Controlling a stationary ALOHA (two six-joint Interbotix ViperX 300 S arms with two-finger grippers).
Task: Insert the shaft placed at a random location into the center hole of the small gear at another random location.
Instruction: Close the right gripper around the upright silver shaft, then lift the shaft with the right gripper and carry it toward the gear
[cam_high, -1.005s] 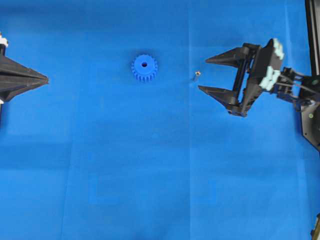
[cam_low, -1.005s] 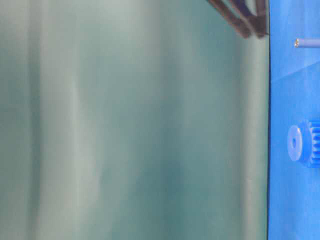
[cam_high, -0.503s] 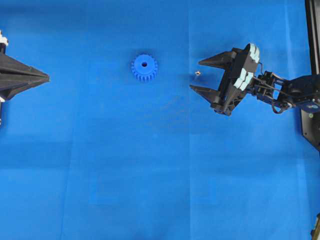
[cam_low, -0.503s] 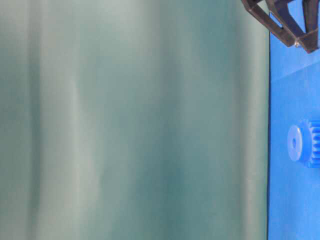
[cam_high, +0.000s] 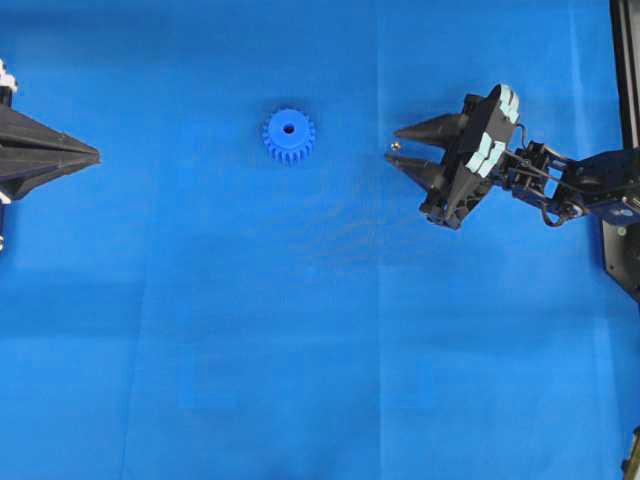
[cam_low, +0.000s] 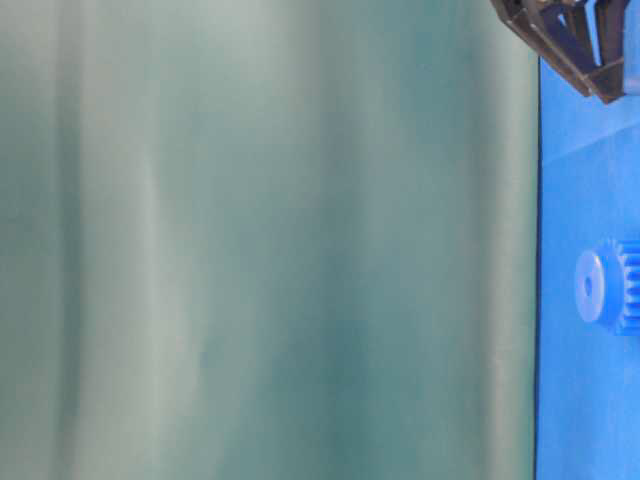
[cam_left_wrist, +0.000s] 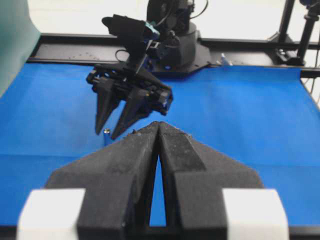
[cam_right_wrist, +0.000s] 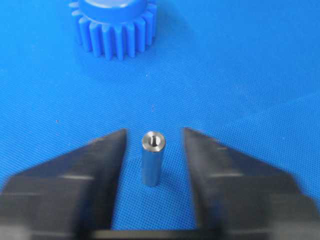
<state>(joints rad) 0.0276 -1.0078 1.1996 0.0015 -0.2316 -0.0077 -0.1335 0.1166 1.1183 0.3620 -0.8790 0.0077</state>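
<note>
The right gripper (cam_right_wrist: 151, 165) reaches in from three o'clock in the overhead view, its jaws narrowly parted either side of the upright shaft (cam_right_wrist: 151, 157) with a gap on both sides, gripping nothing. The small gear (cam_high: 289, 136) lies flat on the blue cloth (cam_high: 300, 330) at nine o'clock from the shaft, well apart. The left gripper (cam_left_wrist: 158, 131) hangs closed at the overhead view's left edge, pointing toward the centre.

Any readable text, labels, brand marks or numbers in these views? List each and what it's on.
None readable in any view.
Small bright blue plastic gear: no markings visible.
Tiny silvery metal shaft: bare, no engraving visible.
Black right gripper and black left gripper: no legible labels.
Blue cloth: plain.
</note>
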